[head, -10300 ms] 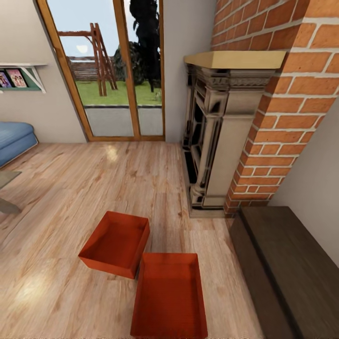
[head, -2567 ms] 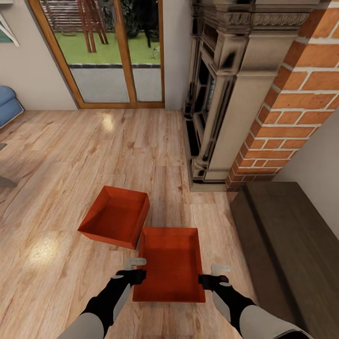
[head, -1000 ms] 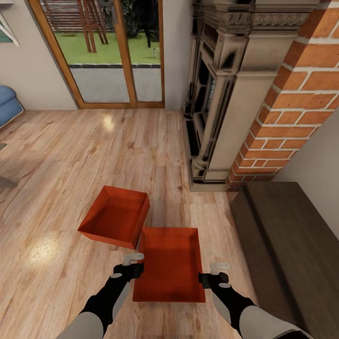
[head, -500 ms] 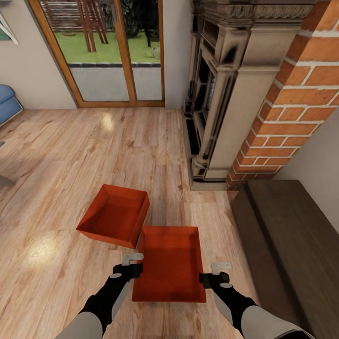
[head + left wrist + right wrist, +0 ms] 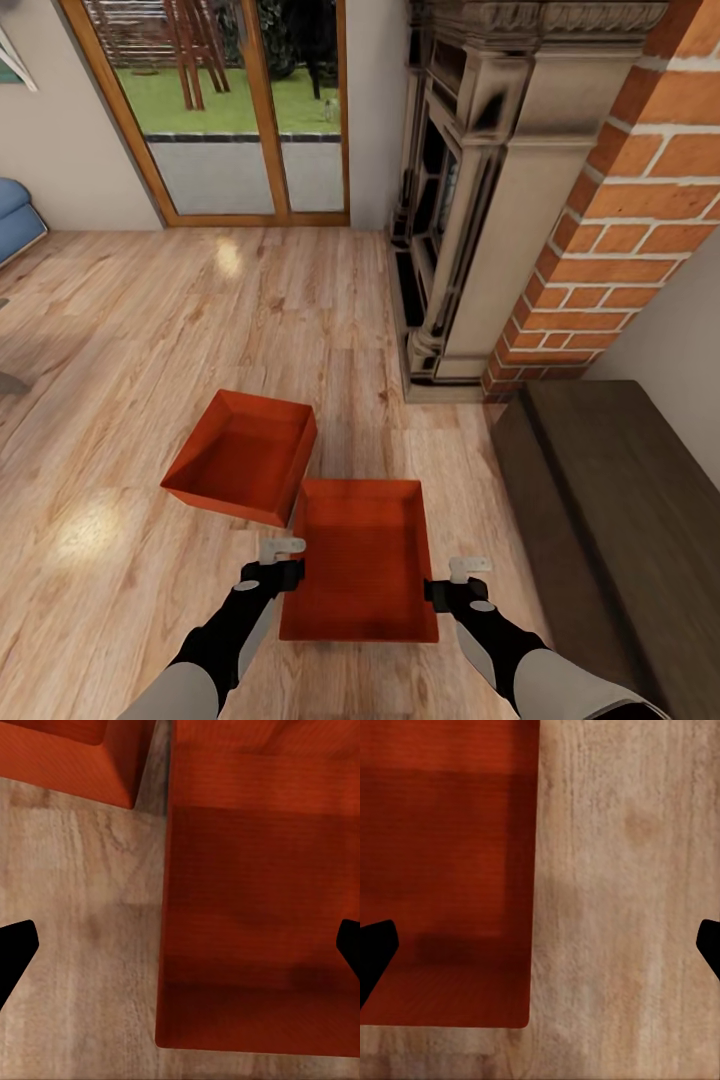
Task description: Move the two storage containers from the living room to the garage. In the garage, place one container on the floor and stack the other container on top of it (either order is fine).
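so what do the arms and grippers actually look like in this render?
In the head view, both arms have light grey forearm shells tapering into matte black wrists. The left gripper and right gripper end in black fingers, with small pale grey-white brackets on the wrists. In the wrist views the fingertips show as plain black wedges at the frame edges. No cables or markings are visible.

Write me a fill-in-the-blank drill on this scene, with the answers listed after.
1. Both storage containers sit on a light ____ floor.
2. The near container lies between the left gripper and the ____ gripper.
3. Both grippers' jaws are ____.
4. The fireplace is set in a ____ wall.

Answers: wood-plank; right; open; brick
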Controlling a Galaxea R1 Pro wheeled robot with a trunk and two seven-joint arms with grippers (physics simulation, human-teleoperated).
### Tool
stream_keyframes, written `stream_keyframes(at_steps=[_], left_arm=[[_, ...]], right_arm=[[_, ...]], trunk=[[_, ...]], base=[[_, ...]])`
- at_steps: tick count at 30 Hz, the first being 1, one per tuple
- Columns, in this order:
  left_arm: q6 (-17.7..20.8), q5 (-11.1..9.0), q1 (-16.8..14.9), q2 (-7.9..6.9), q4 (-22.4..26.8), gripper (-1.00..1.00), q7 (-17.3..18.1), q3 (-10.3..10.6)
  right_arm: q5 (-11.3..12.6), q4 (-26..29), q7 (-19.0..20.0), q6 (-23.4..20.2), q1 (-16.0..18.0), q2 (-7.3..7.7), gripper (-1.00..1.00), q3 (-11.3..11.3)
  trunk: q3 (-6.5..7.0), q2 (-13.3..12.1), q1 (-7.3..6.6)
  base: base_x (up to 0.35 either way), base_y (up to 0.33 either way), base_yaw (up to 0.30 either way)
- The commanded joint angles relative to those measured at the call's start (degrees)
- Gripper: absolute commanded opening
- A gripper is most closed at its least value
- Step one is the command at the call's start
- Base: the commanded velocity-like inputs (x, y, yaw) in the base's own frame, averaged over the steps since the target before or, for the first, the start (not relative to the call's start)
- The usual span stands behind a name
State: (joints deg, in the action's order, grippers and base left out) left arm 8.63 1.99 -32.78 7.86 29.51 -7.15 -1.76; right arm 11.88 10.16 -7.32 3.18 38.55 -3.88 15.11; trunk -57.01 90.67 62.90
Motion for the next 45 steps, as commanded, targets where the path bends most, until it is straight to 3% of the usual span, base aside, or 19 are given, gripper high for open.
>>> stream_keyframes(at_steps=[1, 45], left_arm=[[0.33, 0.21, 0.00, 0.05, 0.14, 1.00, -0.05, -0.18], [0.03, 0.19, 0.00, -0.21, -6.22, 1.00, -0.04, -0.22]], right_arm=[[0.51, -0.05, -0.26, 0.28, 0.04, 0.01, 1.00, 0.51], [0.67, -0.17, -0.46, 0.20, 0.04, -0.30, 1.00, 0.54]], trunk=[[-0.22, 0.43, 0.22], [-8.12, 18.08, 9.89]], base=[[0.000, 0.000, 0.000], [0.000, 0.000, 0.000]])
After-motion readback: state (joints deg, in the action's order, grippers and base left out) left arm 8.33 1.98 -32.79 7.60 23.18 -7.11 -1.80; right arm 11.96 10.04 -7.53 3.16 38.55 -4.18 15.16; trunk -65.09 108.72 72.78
